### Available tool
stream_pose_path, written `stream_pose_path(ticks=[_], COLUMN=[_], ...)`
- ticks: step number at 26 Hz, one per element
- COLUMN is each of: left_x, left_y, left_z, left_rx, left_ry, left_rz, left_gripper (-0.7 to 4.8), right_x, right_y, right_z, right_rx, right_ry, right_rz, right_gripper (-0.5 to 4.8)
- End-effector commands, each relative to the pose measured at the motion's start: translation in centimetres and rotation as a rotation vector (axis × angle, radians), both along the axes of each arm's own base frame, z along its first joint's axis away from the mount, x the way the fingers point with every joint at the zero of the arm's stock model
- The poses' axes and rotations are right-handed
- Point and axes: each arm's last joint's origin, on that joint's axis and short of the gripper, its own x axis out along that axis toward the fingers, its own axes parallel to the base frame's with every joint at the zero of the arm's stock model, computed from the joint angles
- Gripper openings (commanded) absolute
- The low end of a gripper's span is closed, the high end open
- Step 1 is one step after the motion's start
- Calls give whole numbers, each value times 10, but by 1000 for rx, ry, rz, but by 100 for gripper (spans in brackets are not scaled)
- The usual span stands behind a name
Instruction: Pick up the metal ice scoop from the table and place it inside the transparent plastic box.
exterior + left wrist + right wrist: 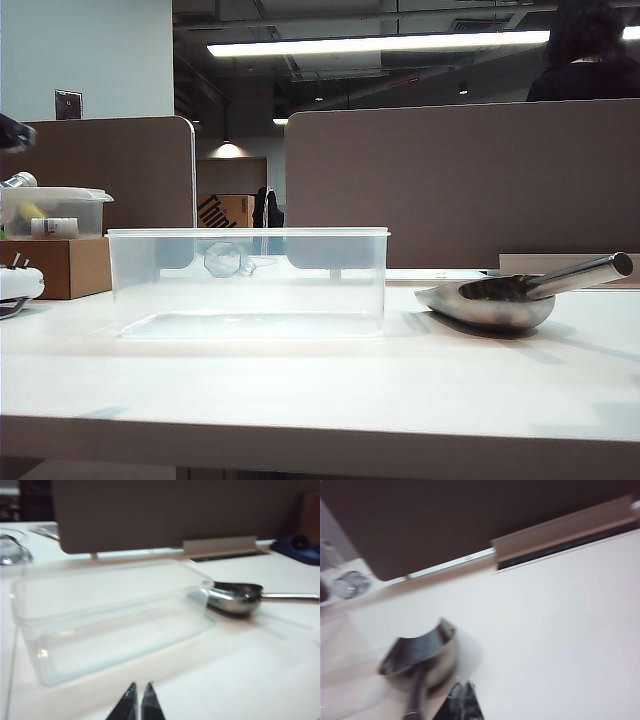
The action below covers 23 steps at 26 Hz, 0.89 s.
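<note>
The metal ice scoop (495, 300) lies on the table (300, 390) at the right, its tubular handle slanting up to the right. The transparent plastic box (247, 280) stands empty at the table's middle, just left of the scoop. In the left wrist view my left gripper (140, 686) is shut with nothing in it, short of the box (110, 615), and the scoop (235, 597) lies beyond the box's far corner. In the blurred right wrist view my right gripper (462, 686) is shut and empty, close beside the scoop (420, 657). Only a gripper's dark tip shows in the exterior view, at the left edge.
At the far left a lidded clear container (55, 210) sits on a cardboard box (60, 268), with a white object (18, 285) in front of it. Brown partition panels (460, 180) stand along the table's back edge. A blue object (300, 547) lies behind the scoop.
</note>
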Motion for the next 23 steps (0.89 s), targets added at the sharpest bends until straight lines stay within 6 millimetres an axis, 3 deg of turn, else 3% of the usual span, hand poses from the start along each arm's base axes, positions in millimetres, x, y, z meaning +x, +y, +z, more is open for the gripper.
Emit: stream_pose_path(ticks=[1, 4, 7, 10, 13, 16, 19, 22, 23], left_x=[1, 1, 1, -1, -5, -7, -7, -7, -7], left_y=[-5, -6, -6, -7, -12, -14, -14, -14, -14], left_z=[-4, -5, -5, -4, -4, -4, -4, -4, -4], left_rx=[25, 33, 31, 23, 24, 26, 26, 26, 26], left_ry=[42, 54, 51, 37, 37, 38, 38, 39, 38], left_rz=[-66, -77, -76, -93, -153, -188, -186, -186, -186], left_gripper=[21, 21, 21, 21, 21, 21, 21, 21, 21], right_x=[0, -1, -5, -16, -15, 18, 56, 109, 122], right_y=[4, 8, 8, 7, 7, 9, 11, 12, 12], right_z=[2, 8, 20, 56, 92, 133, 159, 174, 174], right_rx=[140, 225, 342, 303, 220, 41, 1, 4, -17], right_ry=[-18, -46, -25, -42, 3, 137, 258, 516, 581], right_rz=[139, 280, 271, 229, 227, 316, 418, 442, 459], right_gripper=[-5, -6, -6, -6, -6, -6, 3, 385, 393])
